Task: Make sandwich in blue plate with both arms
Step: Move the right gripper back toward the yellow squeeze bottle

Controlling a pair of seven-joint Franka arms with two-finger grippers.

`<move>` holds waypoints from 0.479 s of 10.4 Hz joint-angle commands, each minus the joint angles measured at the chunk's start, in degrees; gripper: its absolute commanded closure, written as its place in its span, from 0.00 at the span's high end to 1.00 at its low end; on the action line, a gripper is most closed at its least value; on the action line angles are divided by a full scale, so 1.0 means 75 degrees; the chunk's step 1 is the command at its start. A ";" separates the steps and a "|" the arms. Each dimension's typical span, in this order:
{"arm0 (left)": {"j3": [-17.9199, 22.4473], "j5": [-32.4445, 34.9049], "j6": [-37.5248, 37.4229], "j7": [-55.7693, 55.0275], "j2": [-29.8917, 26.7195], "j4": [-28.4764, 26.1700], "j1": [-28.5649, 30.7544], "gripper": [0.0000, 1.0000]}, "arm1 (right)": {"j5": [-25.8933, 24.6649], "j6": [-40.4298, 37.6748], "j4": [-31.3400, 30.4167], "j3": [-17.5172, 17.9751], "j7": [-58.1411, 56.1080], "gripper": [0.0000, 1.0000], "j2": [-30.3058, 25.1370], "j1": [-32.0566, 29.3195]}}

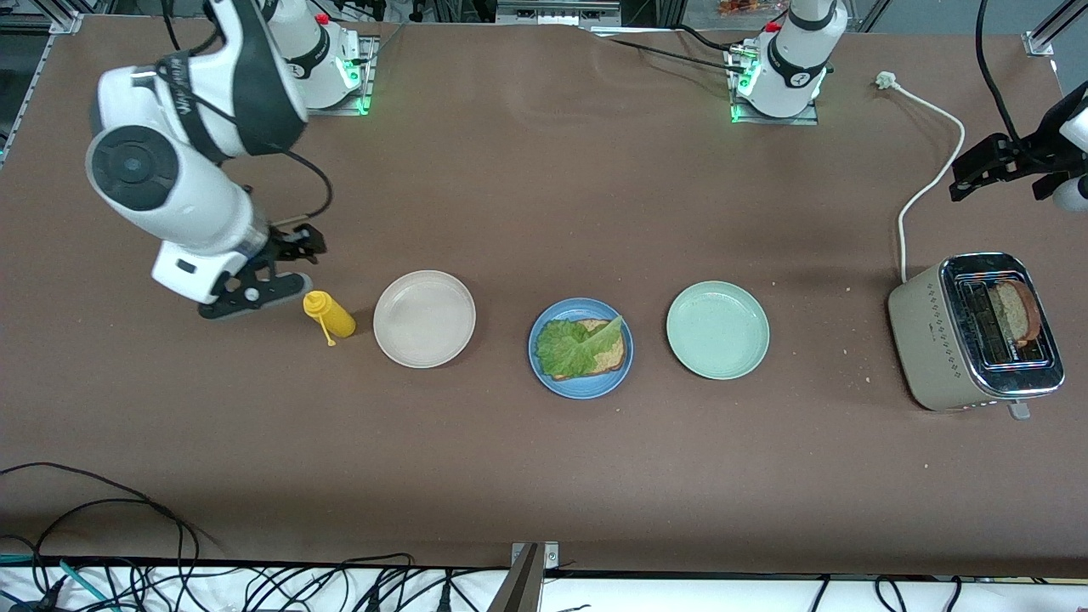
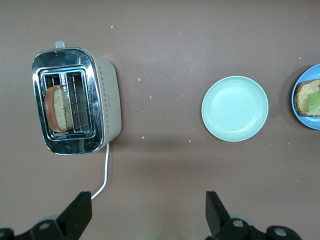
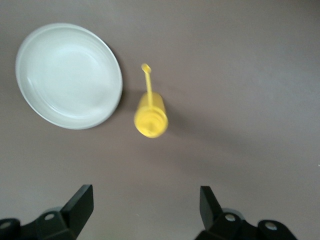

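Observation:
The blue plate (image 1: pixel 580 387) lies mid-table and holds one slice of brown bread (image 1: pixel 614 359) with a ruffled green lettuce leaf (image 1: pixel 569 348) on top. A second slice (image 1: pixel 1017 311) stands in the toaster (image 1: pixel 926 340) at the left arm's end. My left gripper (image 1: pixel 969 174) hangs open and holds nothing, over bare table and the toaster's white cord (image 2: pixel 105 175). In the left wrist view the toaster (image 2: pixel 107 100), its slice (image 2: pixel 56 107) and the blue plate's edge (image 2: pixel 306 124) show. My right gripper (image 1: pixel 285 268) is open with nothing in it, over the table beside a yellow bottle (image 1: pixel 330 314).
A beige plate (image 1: pixel 424 319) sits between the yellow bottle and the blue plate. A pale green plate (image 1: pixel 717 330) lies between the blue plate and the toaster. The right wrist view shows the bottle (image 3: pixel 151 112) and the beige plate (image 3: pixel 69 75). Crumbs dot the table near the toaster.

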 commanded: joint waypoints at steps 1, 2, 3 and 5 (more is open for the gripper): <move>-0.0034 0.0277 -0.0075 -0.0063 -0.0020 0.0048 -0.0035 1.00 | 0.0105 0.1201 -0.2279 -0.0970 -0.1834 0.95 -0.1069 0.0043; -0.0057 0.0265 -0.0075 -0.0063 -0.0020 0.0048 -0.0047 1.00 | 0.0546 0.1483 -0.2620 -0.1333 -0.2642 0.95 -0.1058 0.0043; -0.0058 0.0265 -0.0075 -0.0063 -0.0020 0.0048 -0.0047 1.00 | 0.1084 0.1707 -0.2798 -0.1627 -0.3520 0.95 -0.0965 0.0043; -0.0069 0.0265 -0.0075 -0.0063 -0.0020 0.0048 -0.0047 1.00 | 0.1719 0.2409 -0.2917 -0.1817 -0.5010 0.95 -0.0603 -0.0003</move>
